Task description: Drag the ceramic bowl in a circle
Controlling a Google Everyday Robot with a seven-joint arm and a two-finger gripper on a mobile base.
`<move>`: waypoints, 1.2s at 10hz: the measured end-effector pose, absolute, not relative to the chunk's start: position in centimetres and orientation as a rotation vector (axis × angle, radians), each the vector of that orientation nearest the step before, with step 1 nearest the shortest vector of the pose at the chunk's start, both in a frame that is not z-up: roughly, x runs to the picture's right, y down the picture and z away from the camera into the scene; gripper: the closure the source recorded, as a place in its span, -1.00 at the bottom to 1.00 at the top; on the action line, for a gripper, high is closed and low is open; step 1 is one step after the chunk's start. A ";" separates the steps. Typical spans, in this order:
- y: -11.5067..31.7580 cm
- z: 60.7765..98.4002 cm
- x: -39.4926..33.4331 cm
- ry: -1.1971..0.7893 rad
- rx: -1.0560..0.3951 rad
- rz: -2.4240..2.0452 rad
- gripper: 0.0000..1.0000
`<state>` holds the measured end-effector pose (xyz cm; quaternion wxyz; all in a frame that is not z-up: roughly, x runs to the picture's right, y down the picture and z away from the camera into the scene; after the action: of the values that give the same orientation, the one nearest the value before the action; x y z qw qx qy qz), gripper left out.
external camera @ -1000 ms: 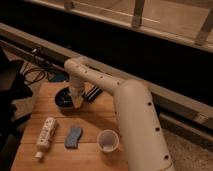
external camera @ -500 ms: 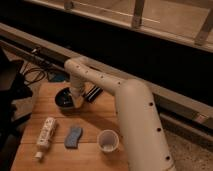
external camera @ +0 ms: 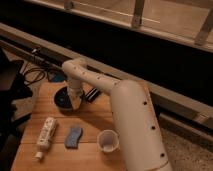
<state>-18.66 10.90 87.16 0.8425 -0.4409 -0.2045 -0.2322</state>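
The ceramic bowl (external camera: 63,98) is a dark, shallow, round bowl at the far left part of the wooden table (external camera: 90,125). My gripper (external camera: 75,101) reaches down from the white arm (external camera: 120,100) onto the bowl's right rim and partly hides it. The gripper seems to touch the bowl.
A small white cup (external camera: 108,141) stands near the table's front, next to the arm. A blue sponge (external camera: 73,136) and a white tube-shaped bottle (external camera: 45,137) lie at the front left. A dark flat object (external camera: 92,94) lies to the right of the bowl. Cables (external camera: 37,72) lie beyond the table's left edge.
The bowl and gripper have hardly moved. The other objects have not moved.
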 end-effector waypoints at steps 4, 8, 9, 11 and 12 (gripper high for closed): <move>12.0 88.1 -19.7 -0.430 -0.963 -0.519 1.00; 11.6 87.7 -19.7 -0.420 -0.938 -0.525 1.00; 11.3 87.7 -19.6 -0.417 -0.926 -0.525 1.00; 9.7 87.4 -19.5 -0.401 -0.889 -0.518 1.00; 8.6 87.4 -19.1 -0.391 -0.865 -0.507 1.00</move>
<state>-19.13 8.60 87.40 0.8587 -0.4119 -0.1862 -0.2413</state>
